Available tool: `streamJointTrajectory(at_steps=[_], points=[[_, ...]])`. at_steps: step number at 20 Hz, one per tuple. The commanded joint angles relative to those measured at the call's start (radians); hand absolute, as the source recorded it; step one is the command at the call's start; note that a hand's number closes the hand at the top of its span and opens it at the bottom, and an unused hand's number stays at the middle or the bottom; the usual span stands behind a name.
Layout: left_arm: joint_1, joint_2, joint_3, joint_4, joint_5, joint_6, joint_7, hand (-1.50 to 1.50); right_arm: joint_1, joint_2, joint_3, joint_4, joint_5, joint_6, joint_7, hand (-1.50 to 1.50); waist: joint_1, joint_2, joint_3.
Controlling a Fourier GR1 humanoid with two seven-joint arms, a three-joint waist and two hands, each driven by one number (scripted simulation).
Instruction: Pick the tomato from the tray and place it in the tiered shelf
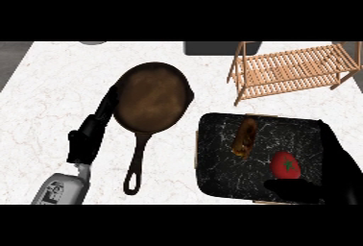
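While the red tomato [285, 165] sits on the dark tray [220, 168], close to the tray's near right corner, the right hand [339, 166] is right next to it. This hand is black and comes in from the right side. Its fingers [327, 139] point up along the tray's right edge and look mostly straight. Its thumb [287, 188] sticks out under the tomato. The hand is spread wide and has not closed on anything. I cannot tell if it touches the tomato.

A long brown piece of food [246, 139] lies on the tray too, up and to the left of the tomato.

The wooden tiered shelf [294, 67] stands behind the tray, well away from the tomato.

A brown frying pan [152, 101] lies on the white counter [42, 96], left of the tray. The left hand [92, 134] rests beside the pan with straight fingers and holds nothing.
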Motion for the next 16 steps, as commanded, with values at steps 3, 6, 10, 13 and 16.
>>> streamJointTrajectory(at_steps=[3,6,10,13,16], points=[[-0.005,0.005,0.037,0.029,0.009,-0.033,-0.032,0.00,-0.010,0.036,-0.041,0.060,0.022,0.063,0.101,-1.50,-0.002,0.001,0.000],[0.047,-0.031,-0.010,-0.033,-0.033,0.002,-0.014,0.00,-0.024,0.081,-0.019,0.107,0.073,0.055,0.094,-1.50,0.005,0.000,0.000],[0.003,0.009,0.053,-0.019,-0.003,-0.050,0.019,0.00,-0.016,0.053,-0.151,0.133,0.009,0.080,0.003,-1.50,0.000,0.000,0.001],[0.006,-0.029,0.031,-0.004,-0.033,-0.036,0.016,0.00,-0.078,0.122,-0.077,0.181,0.094,0.087,0.055,-1.50,0.002,0.001,0.001],[0.013,-0.021,0.056,0.006,-0.032,-0.059,-0.008,0.00,0.017,0.172,-0.025,0.151,0.151,0.041,0.029,-1.50,-0.002,0.000,0.001]])
